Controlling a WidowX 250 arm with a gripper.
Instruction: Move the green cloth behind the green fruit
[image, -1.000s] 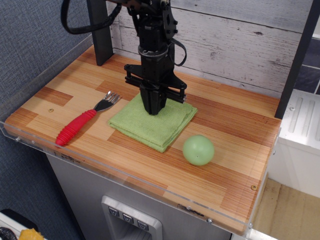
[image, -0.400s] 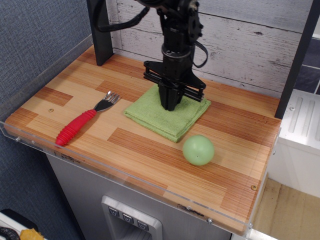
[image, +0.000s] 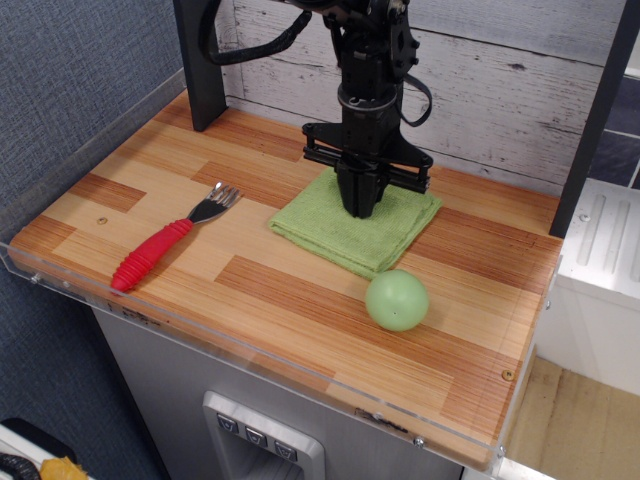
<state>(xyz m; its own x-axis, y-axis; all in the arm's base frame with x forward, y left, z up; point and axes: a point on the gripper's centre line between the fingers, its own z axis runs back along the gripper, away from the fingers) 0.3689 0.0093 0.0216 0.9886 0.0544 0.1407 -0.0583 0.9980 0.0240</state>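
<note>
The green cloth (image: 340, 232), a light green folded square towel, lies flat on the wooden table, its near corner just behind and left of the green fruit (image: 397, 300). The fruit is a smooth pale green ball resting near the table's front right. My black gripper (image: 361, 208) points straight down onto the cloth's back middle, its fingers close together and pressed into the fabric. The fingertips are partly hidden by the gripper body.
A fork with a red ribbed handle (image: 160, 250) lies at the left of the table. A black post (image: 205, 70) stands at the back left. A whitewashed plank wall (image: 500, 90) runs behind. A clear plastic lip (image: 250, 345) edges the front.
The gripper and the cloth have slid together to the right and slightly back, bringing the cloth from the table's middle towards the space behind the fruit. The fruit and fork have not moved.
</note>
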